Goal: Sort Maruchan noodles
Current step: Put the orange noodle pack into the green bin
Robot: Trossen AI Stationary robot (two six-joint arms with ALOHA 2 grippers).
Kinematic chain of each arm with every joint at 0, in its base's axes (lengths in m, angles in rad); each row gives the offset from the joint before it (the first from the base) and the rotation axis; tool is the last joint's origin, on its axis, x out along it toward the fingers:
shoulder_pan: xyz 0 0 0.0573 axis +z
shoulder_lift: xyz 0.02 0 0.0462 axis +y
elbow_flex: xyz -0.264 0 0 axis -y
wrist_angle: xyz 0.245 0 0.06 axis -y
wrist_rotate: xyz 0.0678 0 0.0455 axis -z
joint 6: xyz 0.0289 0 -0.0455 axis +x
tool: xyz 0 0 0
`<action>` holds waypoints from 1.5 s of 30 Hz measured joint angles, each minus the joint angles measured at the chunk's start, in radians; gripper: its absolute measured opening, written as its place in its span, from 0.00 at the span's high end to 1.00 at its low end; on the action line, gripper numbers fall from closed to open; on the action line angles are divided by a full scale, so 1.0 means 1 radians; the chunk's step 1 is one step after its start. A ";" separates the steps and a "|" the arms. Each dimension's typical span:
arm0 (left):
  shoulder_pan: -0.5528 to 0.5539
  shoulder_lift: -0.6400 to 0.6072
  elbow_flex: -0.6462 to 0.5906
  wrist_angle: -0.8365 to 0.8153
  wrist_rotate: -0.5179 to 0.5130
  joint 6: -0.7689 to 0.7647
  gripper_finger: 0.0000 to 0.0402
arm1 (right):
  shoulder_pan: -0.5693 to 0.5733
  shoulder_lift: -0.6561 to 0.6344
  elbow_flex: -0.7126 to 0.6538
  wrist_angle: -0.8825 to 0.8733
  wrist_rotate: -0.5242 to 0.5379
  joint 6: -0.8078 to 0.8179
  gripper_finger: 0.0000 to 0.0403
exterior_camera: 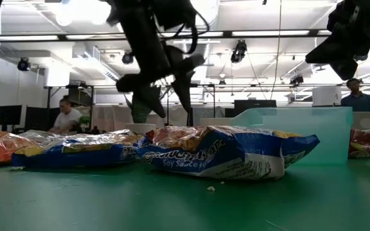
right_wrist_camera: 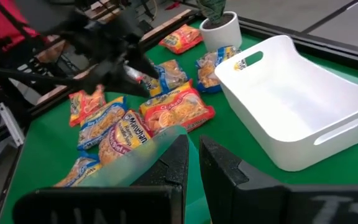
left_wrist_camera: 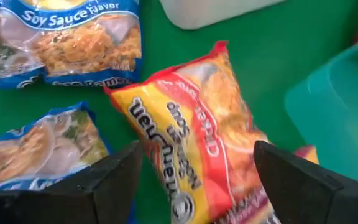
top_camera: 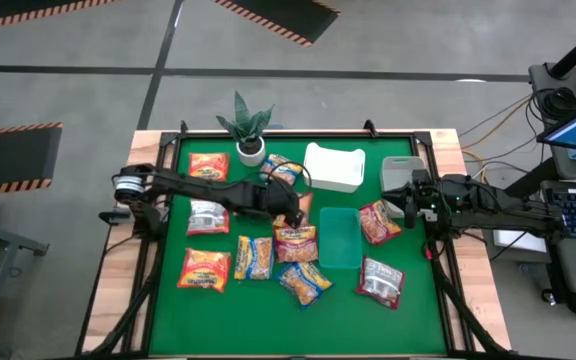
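**About a dozen packets loose on the mat, left fingers spread above one**

About a dozen flat rectangular plastic Maruchan noodle packets are lying scattered across the green table mat, none yet in a container. One orange-and-yellow chicken packet is lying flat beneath the left gripper, partly over a second packet, with blue-and-yellow soy sauce packets just beside it. Dark red-and-silver packets are sitting toward the right side, apart from the cluster.

Left gripper: fingers standing wide apart, holding nothing, straddling the orange packet from above in the wrist view. Judging from this, a pick is pending.

Right gripper: fingers pressed together, empty, waiting at the right edge near the white plastic tub. A translucent teal tray is lying between the cluster and the right arm; a small potted plant is standing at the back.

Risks, as judged:
- Packets are overlapping, so a closing pinch may be catching two at once.
- Slick, crinkly film may be slipping out of a shallow grip.
- Descending off-centre may be pushing the packet against the teal tray instead of lifting it.
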 joint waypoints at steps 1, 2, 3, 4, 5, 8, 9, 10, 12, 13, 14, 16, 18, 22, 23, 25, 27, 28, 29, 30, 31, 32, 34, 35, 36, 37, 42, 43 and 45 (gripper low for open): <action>0.008 -0.007 -0.023 0.038 0.005 0.000 0.28 | 0.000 0.000 0.000 0.000 -0.004 0.000 0.93; 0.014 -0.013 -0.046 0.078 0.012 -0.001 0.28 | 0.000 0.000 0.000 0.000 -0.004 0.000 0.93; 0.019 -0.019 -0.070 0.119 0.028 -0.004 0.28 | 0.000 0.000 -0.001 0.001 -0.004 0.000 0.93; 0.021 -0.021 -0.091 0.152 0.034 -0.010 0.28 | 0.000 0.000 -0.002 0.000 -0.004 0.000 0.93; 0.021 -0.021 -0.111 0.178 0.041 -0.021 0.28 | 0.000 0.000 -0.003 0.000 -0.004 0.000 0.93; 0.019 -0.021 -0.171 0.226 0.034 -0.052 0.28 | 0.000 0.000 -0.003 0.001 -0.004 0.000 0.93; 0.019 -0.021 -0.190 0.257 0.018 -0.059 0.28 | 0.000 0.000 -0.004 0.001 -0.004 0.000 0.93; 0.019 -0.021 -0.211 0.296 0.001 -0.065 0.28 | 0.000 0.000 -0.005 0.000 -0.004 0.001 0.93; 0.019 -0.021 -0.249 0.365 -0.029 -0.071 0.28 | 0.000 0.000 -0.006 0.004 -0.004 0.002 0.93; 0.021 -0.021 -0.269 0.404 -0.036 -0.073 0.28 | 0.000 0.000 -0.006 0.005 -0.004 0.003 0.93; 0.021 -0.021 -0.288 0.447 -0.044 -0.076 0.28 | 0.000 0.000 -0.006 0.006 -0.004 0.003 0.93; 0.020 -0.021 -0.316 0.511 -0.046 -0.076 0.28 | 0.000 0.000 -0.006 0.007 -0.004 0.003 0.93; 0.020 -0.019 -0.342 0.556 -0.049 -0.080 0.29 | 0.000 0.000 -0.006 0.007 -0.004 0.003 0.93; 0.019 0.020 -0.372 0.635 -0.051 -0.094 0.30 | 0.000 0.000 -0.006 0.008 -0.004 0.003 0.93; 0.019 0.035 -0.372 0.657 -0.053 -0.094 0.30 | 0.000 0.000 -0.006 0.008 -0.004 0.003 0.93; 0.019 0.064 -0.369 0.698 -0.060 -0.093 0.31 | 0.000 0.000 -0.006 0.008 -0.004 0.003 0.93; 0.019 0.089 -0.367 0.730 -0.068 -0.092 0.32 | 0.000 0.000 -0.006 0.008 -0.004 0.003 0.93; 0.017 0.097 -0.367 0.738 -0.071 -0.093 0.33 | 0.000 0.000 -0.006 0.008 -0.004 0.003 0.93; 0.015 0.102 -0.367 0.742 -0.075 -0.093 0.35 | 0.000 0.000 -0.006 0.008 -0.004 0.003 0.93; 0.012 0.106 -0.367 0.744 -0.077 -0.094 0.37 | 0.000 0.000 -0.007 0.008 -0.004 0.003 0.93; 0.010 0.106 -0.367 0.745 -0.078 -0.096 0.39 | 0.000 0.000 -0.008 0.008 -0.004 0.003 0.93; 0.007 0.107 -0.367 0.744 -0.080 -0.098 0.42 | 0.000 0.000 -0.008 0.008 -0.004 0.003 0.93; 0.003 0.102 -0.367 0.737 -0.087 -0.099 0.50 | 0.000 0.000 -0.008 0.008 -0.004 0.003 0.93; 0.002 0.100 -0.368 0.734 -0.089 -0.098 0.55 | 0.000 0.000 -0.008 0.008 -0.004 0.003 0.93; 0.001 0.094 -0.368 0.730 -0.088 -0.097 0.60 | 0.000 0.000 -0.008 0.008 -0.004 0.003 0.93; -0.002 0.088 -0.369 0.723 -0.088 -0.097 0.66 | 0.000 0.000 -0.008 0.008 -0.004 0.003 0.93; -0.014 0.054 -0.372 0.695 -0.086 -0.037 0.91 | 0.000 0.000 -0.008 0.008 -0.003 0.003 0.93; -0.017 0.044 -0.372 0.689 -0.083 -0.022 0.95 | 0.000 0.000 -0.008 0.008 -0.004 0.003 0.93; -0.023 0.017 -0.374 0.680 -0.075 0.019 0.98 | 0.000 0.000 -0.008 0.008 -0.003 0.003 0.93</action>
